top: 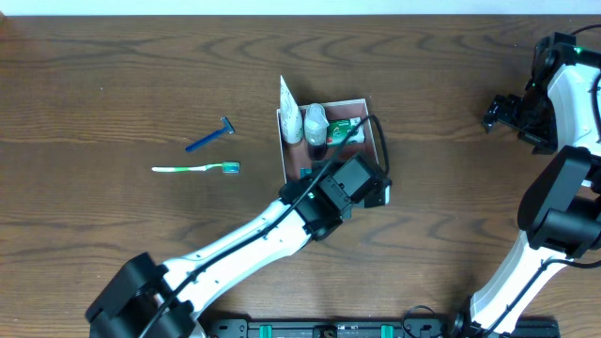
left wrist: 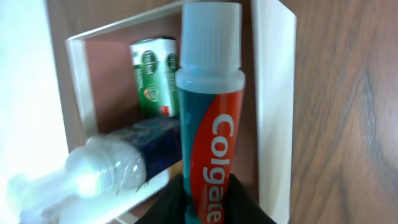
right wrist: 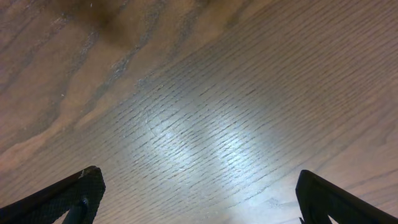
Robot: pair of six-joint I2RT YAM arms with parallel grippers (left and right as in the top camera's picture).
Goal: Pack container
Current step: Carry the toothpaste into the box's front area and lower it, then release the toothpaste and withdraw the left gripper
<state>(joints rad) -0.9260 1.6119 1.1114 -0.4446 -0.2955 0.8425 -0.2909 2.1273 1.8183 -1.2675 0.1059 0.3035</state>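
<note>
Near the middle of the counter [top: 113, 66], a little right of centre: the container [top: 299, 161] — a shallow square cardboard box, white outside, pinkish-brown inside, flat on the wood. At its far-left corner, a white tube [top: 291, 117]. Just beside that, a clear bottle [top: 315, 122] with a dark lower part. Next along, against the far wall, a small green packet [top: 344, 130]. Over the near-right part of the box, the left arm [top: 272, 225], reaching in from the near-left edge and hiding the space below its wrist.

From the left wrist view: left jaws clamped on a Colgate toothpaste tube [left wrist: 208, 124], white cap pointing toward the box's far wall, body held above the box and close along its white side wall. Beside the cap, the same green packet; off to one side, the same clear bottle.

Well left of the box, on bare wood: a blue razor [top: 211, 136] and, just nearer, a green-and-white toothbrush [top: 197, 168], close but apart.

Far right, right jaws wide apart, holding nothing — only wood grain between the dark fingertips [right wrist: 74, 193].
</note>
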